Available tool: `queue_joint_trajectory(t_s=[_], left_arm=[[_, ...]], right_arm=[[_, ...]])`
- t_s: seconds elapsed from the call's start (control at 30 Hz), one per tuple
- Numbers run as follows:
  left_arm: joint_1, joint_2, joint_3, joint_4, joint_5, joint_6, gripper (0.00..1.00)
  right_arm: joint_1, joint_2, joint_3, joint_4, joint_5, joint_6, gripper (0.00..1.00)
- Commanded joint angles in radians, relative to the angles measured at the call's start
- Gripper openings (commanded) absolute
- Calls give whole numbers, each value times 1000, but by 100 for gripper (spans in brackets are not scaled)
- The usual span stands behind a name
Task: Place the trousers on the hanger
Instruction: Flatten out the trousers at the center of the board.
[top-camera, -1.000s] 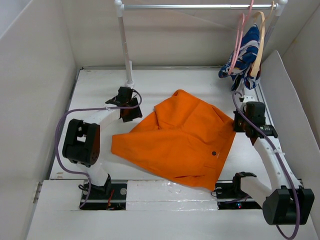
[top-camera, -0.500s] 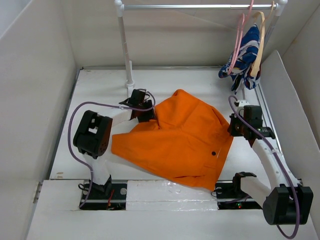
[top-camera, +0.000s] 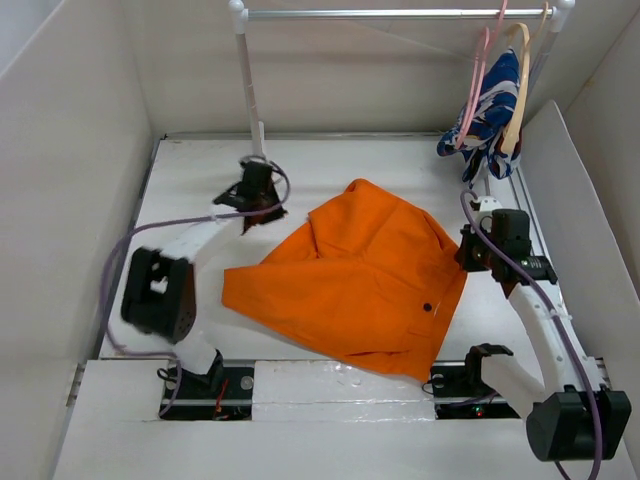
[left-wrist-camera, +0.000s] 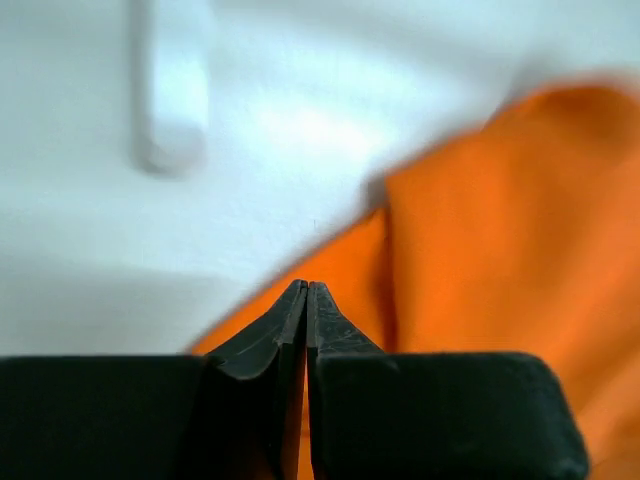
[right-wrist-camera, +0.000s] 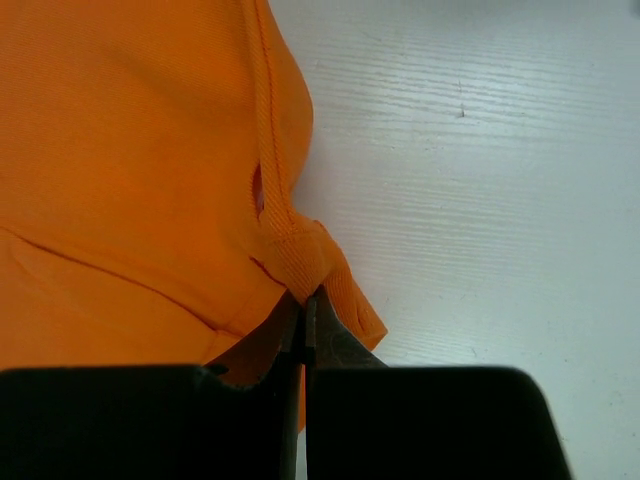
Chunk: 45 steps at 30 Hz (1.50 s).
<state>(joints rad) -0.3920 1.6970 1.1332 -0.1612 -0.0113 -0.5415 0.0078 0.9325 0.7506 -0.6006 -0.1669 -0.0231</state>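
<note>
The orange trousers (top-camera: 360, 270) lie crumpled flat in the middle of the white table. My left gripper (top-camera: 266, 207) hovers just off their upper-left edge, shut on nothing; in the blurred left wrist view its tips (left-wrist-camera: 306, 288) meet in front of the orange cloth (left-wrist-camera: 500, 220). My right gripper (top-camera: 468, 252) is at the trousers' right edge. In the right wrist view it (right-wrist-camera: 307, 297) is shut on a folded corner of the waistband (right-wrist-camera: 300, 250). The thin pink hanger (top-camera: 478, 80) hangs from the rail at the back right.
A tan hanger (top-camera: 519, 90) carrying a blue-and-white garment (top-camera: 490, 115) hangs beside the pink one on the metal rail (top-camera: 400, 14). The rail's white post (top-camera: 250, 90) stands just behind my left gripper. White walls enclose the table on the left, back and right.
My left gripper reached the trousers' upper-left edge while open, then drew back to the left and shut on nothing. The trousers lie as before. My right gripper stayed shut at the right edge.
</note>
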Motion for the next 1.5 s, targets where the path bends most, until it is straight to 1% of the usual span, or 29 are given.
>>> queue_joint_trajectory(t_s=[0.0,0.03,0.07,0.1,0.17,0.2,0.27,0.3,0.37,0.4,0.43,0.47,0.5,0.53,0.57,0.6,0.63,0.7,0.8,0.9,0.97,1.03,1.1,1.27,1.3,1.33,1.4,1.43,1.47], left_arm=[[106,-328,143,-104,-176,31,0],[152,-444,195,-150,-253,40,0],[153,-445,195,-150,-254,40,0],[165,-474,209,-161,-295,41,0],[206,-546,218,-170,-296,44,0],[215,-551,211,-167,-224,49,0],[216,-515,183,-202,-162,43,0],[185,-493,154,-193,-95,41,0],[159,-393,97,-166,-40,37,0],[124,-322,85,-152,-1,38,2],[105,-286,74,-127,37,49,22],[79,-248,77,-106,43,58,31],[56,-167,88,-101,43,86,41],[6,-127,103,-101,33,101,48],[-16,-87,153,-130,22,106,48],[-36,-26,167,-129,-48,112,48],[-57,-1,177,-126,-62,124,48],[-57,61,197,-118,-73,120,48],[-57,124,191,-95,-53,117,48],[-77,170,172,-64,-1,132,48],[-116,193,174,-72,-4,144,50],[-125,234,177,-86,-35,147,56],[-137,275,177,-89,-33,149,57],[-160,328,189,-118,-121,135,57],[-160,332,189,-120,-151,137,54],[-160,332,188,-123,-173,135,35],[-160,313,169,-110,-222,132,10],[-160,300,163,-113,-243,129,0],[-160,285,154,-118,-287,124,0]], right_arm=[[8,-53,101,-49,17,-9,0],[8,-81,148,-91,18,0,0],[8,-81,148,-91,18,0,0],[8,-98,170,-117,26,0,0],[52,-106,231,-166,47,3,0],[66,-112,245,-175,46,3,0],[112,-115,265,-185,43,3,0],[121,-116,266,-191,55,3,0],[121,-133,245,-171,89,6,0],[121,-133,239,-165,90,5,0],[121,-127,234,-163,98,3,0],[121,-123,227,-145,95,3,0],[121,-115,205,-130,84,2,0],[121,-110,202,-123,72,-8,0],[121,-100,201,-116,69,-11,0],[121,-98,190,-107,69,-11,0],[121,-95,185,-100,70,-15,0],[121,-90,168,-87,70,-21,0],[121,-86,150,-79,70,-18,0],[112,-92,124,-62,58,-15,0],[112,-92,112,-53,52,-12,0],[112,-93,108,-45,46,-11,0],[112,-95,107,-38,43,-9,0],[112,-93,116,-18,20,-3,0],[112,-95,118,-13,18,-3,0],[112,-95,121,-16,26,-1,0],[112,-103,127,-11,24,6,0],[112,-103,128,-4,18,8,0],[112,-107,130,-2,17,8,0]])
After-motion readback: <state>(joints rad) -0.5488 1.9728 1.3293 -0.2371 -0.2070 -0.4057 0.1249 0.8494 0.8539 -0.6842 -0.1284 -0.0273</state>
